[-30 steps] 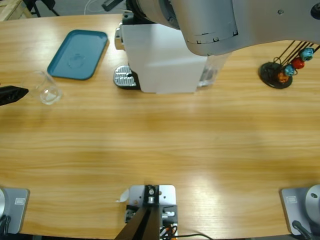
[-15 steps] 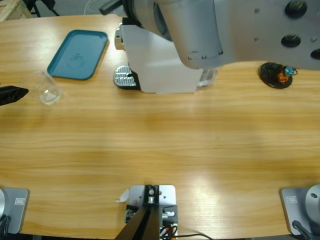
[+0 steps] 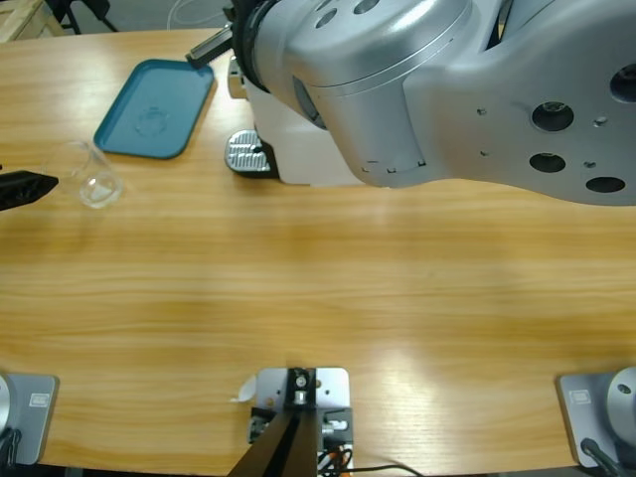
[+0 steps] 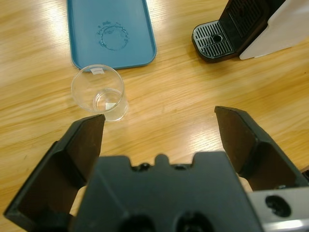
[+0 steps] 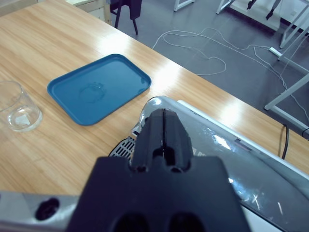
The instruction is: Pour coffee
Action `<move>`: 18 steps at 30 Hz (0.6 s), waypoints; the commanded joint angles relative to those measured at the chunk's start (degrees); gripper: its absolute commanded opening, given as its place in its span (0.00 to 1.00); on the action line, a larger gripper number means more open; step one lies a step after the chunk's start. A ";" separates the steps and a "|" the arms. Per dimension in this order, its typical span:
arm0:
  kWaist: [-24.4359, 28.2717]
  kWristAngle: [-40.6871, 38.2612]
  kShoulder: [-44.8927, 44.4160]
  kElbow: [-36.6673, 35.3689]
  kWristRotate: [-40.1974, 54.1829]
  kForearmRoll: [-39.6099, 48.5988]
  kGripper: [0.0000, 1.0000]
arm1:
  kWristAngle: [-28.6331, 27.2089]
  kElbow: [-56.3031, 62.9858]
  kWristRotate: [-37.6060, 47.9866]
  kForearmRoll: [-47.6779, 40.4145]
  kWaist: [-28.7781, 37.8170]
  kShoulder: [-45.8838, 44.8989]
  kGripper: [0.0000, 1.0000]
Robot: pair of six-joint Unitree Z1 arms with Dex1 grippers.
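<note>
Approaching: my left gripper (image 4: 159,126) sits low at the table's left edge, jaws spread wide, the cup (image 4: 99,99) just ahead of the left jaw and not yet between them.
Right gripper (image 5: 163,129): jaws pressed together, holding nothing, hovering over the top of the machine (image 5: 227,145); I judge it is there to work the lid or a button.
Coffee: I see none; the cup looks empty, though a thin film at its bottom I could not rule out.
Step in hand: I would shift the left gripper sideways until the cup is centred, then close gently at mid-height, keeping it upright.
Next: carry it to the drip grate (image 4: 212,39) under the spout.
Cup: clear thin glass, round, slightly flared, with a small pale label at the rim; slippery, so a soft squeeze.
Tray (image 3: 156,106): teal, rounded corners, a dried ring mark in the middle.
Machine: white glossy body, silver slotted grate.
Table (image 3: 318,288): smooth, glary wood grain.
</note>
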 commanded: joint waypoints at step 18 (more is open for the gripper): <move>0.03 10.47 7.49 5.30 1.18 -15.44 1.00 | 21.44 12.56 -1.84 31.35 -3.13 -40.43 0.91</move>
